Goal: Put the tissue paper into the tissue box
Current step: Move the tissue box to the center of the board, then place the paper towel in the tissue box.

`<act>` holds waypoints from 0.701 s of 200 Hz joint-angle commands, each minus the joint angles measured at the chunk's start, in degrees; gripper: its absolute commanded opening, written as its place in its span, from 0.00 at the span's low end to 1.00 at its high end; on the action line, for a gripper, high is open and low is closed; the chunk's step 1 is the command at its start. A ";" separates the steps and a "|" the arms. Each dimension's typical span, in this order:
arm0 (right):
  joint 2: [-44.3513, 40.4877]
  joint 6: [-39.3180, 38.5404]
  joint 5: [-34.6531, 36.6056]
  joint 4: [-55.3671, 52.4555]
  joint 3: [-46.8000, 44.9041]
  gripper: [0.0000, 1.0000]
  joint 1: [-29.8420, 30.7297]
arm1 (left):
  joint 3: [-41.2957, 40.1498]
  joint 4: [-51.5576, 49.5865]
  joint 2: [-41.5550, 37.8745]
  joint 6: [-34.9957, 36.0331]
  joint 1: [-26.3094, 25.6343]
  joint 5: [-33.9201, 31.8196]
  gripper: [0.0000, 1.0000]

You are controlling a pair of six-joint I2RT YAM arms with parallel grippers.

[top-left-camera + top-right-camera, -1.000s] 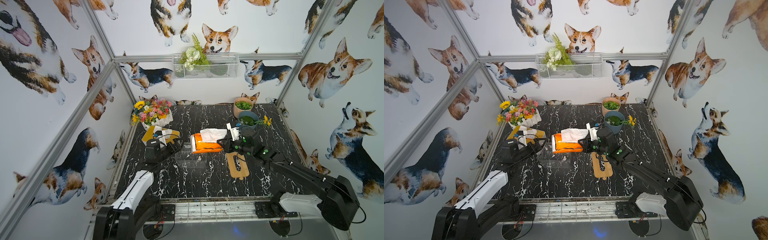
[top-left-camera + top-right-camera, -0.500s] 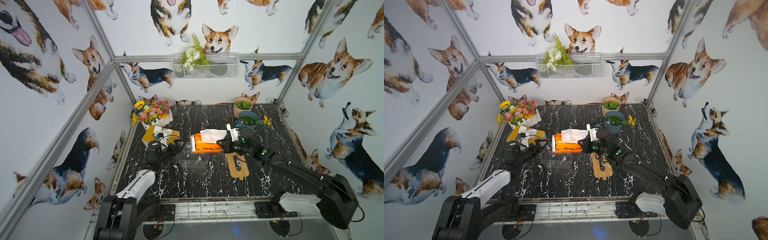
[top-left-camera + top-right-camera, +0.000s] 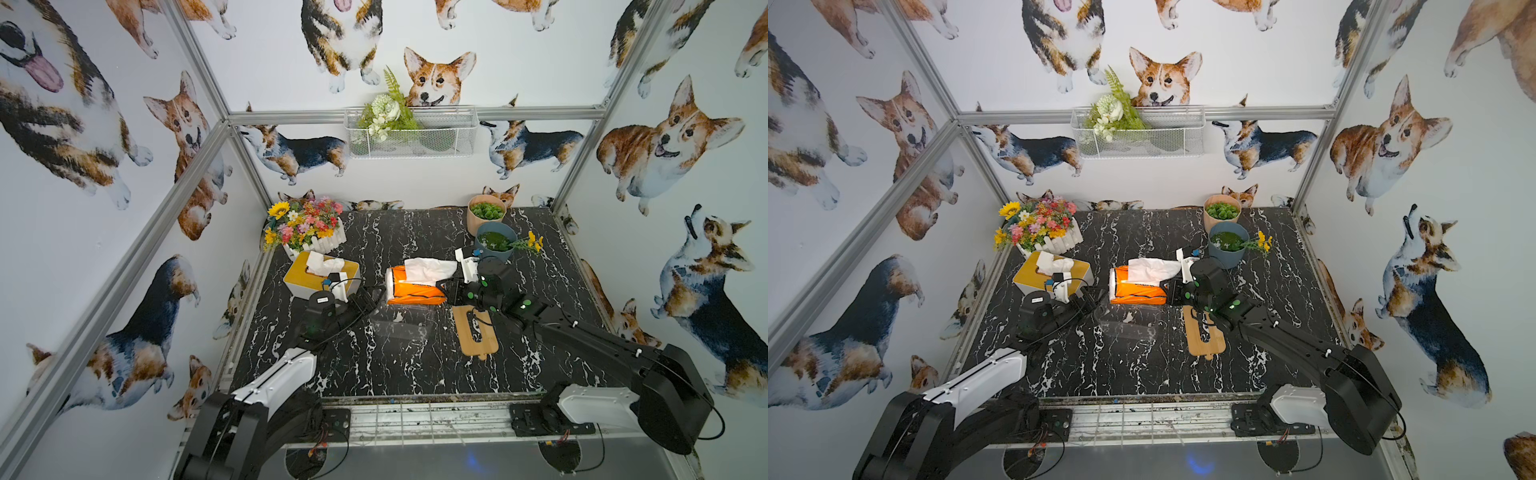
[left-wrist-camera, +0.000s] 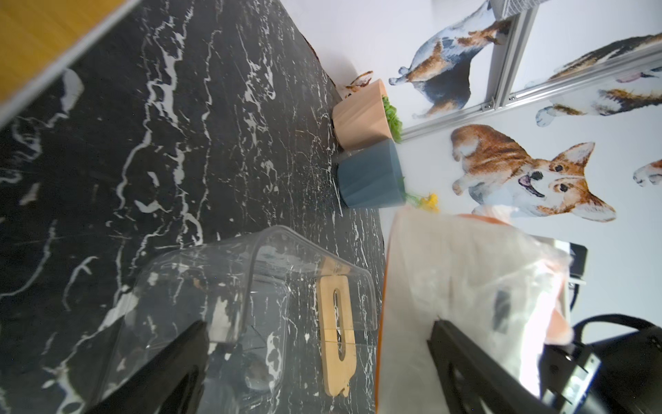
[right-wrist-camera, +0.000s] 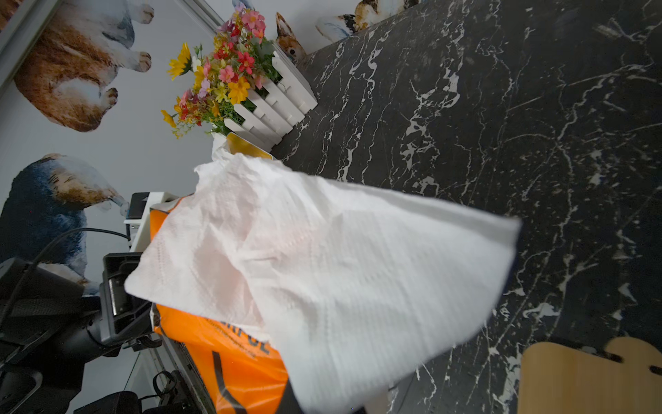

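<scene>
- The right pincer has its jaws together at the end of the orange tissue pack nearest its own arm. It seems to be pinching the wrapper there. The right wrist view is partly covered by paper, so the exact hold is hidden.
- A loose white sheet sticks out of the top of the pack and drapes toward that pincer.
- The left pincer has its jaws wide apart and holds nothing. It sits just beside the opposite end of the pack. In the left wrist view one finger is over the clear box and the other is alongside the pack.
- The pack is behind the clear box and near it, not inside it. I cannot tell whether the pack is lifted or resting on the counter.
- Progress, as I judge it: the box is open and looks empty, and its wooden lid lies flat on the counter beside it, under the right arm. The pack is gripped but not yet placed.
- Left to do: bring the pack over the opening and lower it in. The lid may then need to go back on.
- Possible snags: the trailing sheet could catch on the box rim, and the left pincer is close to the path into the box.
- Further out, a yellow-topped box with tissue poking up stands near the left arm. The flower planter is behind it.
- A blue pot stands just behind the right wrist, with a tan pot beyond it. Both are clear of the route to the box.
</scene>
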 commanded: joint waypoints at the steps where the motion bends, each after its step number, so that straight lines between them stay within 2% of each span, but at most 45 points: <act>1: 0.32 2.02 0.88 -0.63 -0.19 0.00 0.07 | -0.04 2.79 -1.11 -0.69 -1.93 -4.53 1.00; 59: 0.93 5.56 3.00 -2.64 -0.65 0.00 2.12 | 1.28 -1.86 -5.14 3.38 -1.98 -7.52 1.00; 140: 7.17 9.05 8.73 -3.34 4.04 0.00 9.34 | 3.66 -5.16 -7.19 8.48 -1.90 -8.47 1.00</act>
